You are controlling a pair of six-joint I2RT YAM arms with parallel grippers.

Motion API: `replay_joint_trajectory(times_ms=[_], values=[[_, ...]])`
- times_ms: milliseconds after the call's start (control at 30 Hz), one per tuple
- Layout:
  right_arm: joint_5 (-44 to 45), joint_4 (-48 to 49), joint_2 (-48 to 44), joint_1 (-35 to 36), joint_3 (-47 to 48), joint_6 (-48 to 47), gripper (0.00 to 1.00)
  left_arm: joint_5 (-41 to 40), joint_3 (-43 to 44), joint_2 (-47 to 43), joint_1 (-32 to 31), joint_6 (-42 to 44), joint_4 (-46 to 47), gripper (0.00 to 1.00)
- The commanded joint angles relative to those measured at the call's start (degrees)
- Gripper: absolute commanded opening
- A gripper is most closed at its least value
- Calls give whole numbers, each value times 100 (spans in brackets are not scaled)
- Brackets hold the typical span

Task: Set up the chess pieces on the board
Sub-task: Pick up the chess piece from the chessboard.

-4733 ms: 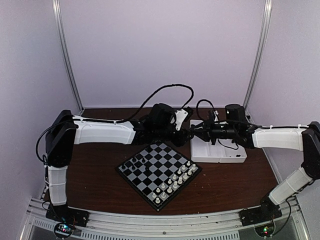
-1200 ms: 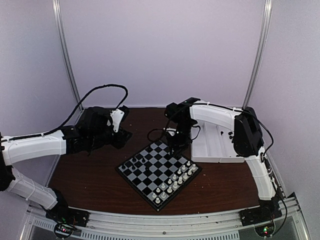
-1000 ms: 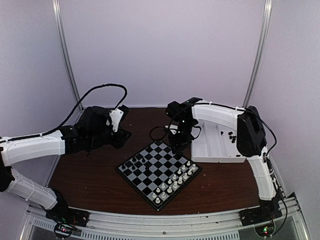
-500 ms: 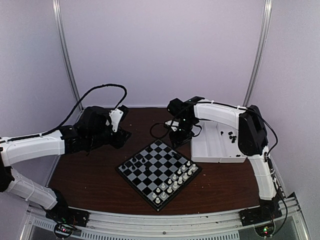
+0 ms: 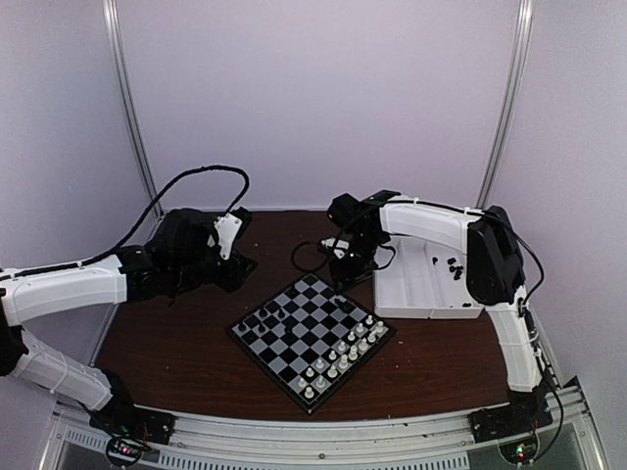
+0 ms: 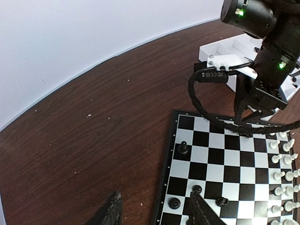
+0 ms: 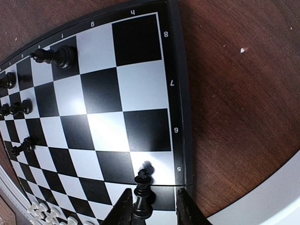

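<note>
Placement looked to be the step in hand. From above, the right hand (image 5: pixel 343 280) hovered over the far corner of the board (image 5: pixel 284 345). The left hand (image 5: pixel 245 264) hung off the board's far-left side, above the desk (image 5: pixel 176 343). There were one board, one tray (image 5: pixel 421 305) to the board's right, and two arms. White chessmen (image 5: pixel 343 354) filled two rows along the board's near-right edge and loose black chessmen (image 5: pixel 453 264) lay in the tray, both too small to count.

In the left wrist view that hand's fingers (image 6: pixel 110 213) stood apart with nothing between them. Four black chessmen stood on the board's squares nearest them.

In the right wrist view one black piece (image 7: pixel 143 199) lay on its side between the right hand's fingers, by the board's rim near the mark 5. A gap showed on one side of it, so I could not tell whether it was clamped. Five more black chessmen stood towards the board's opposite side.

Done well, I judged, the piece would go to the rows opposite the white ones and come straight down onto the middle of one square. It would be let go only once its base sat flat, and the fingers would part a little and rise straight up so as not to tip it.
</note>
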Motion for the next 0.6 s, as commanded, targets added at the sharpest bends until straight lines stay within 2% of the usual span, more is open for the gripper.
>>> replay_joint_trajectory(times_ms=[0, 567], values=[[-13, -34, 100, 79, -125, 72, 31, 77, 192, 11, 46, 12, 97, 49], [140, -134, 367, 238, -68, 91, 22, 49, 221, 36, 44, 10, 55, 49]])
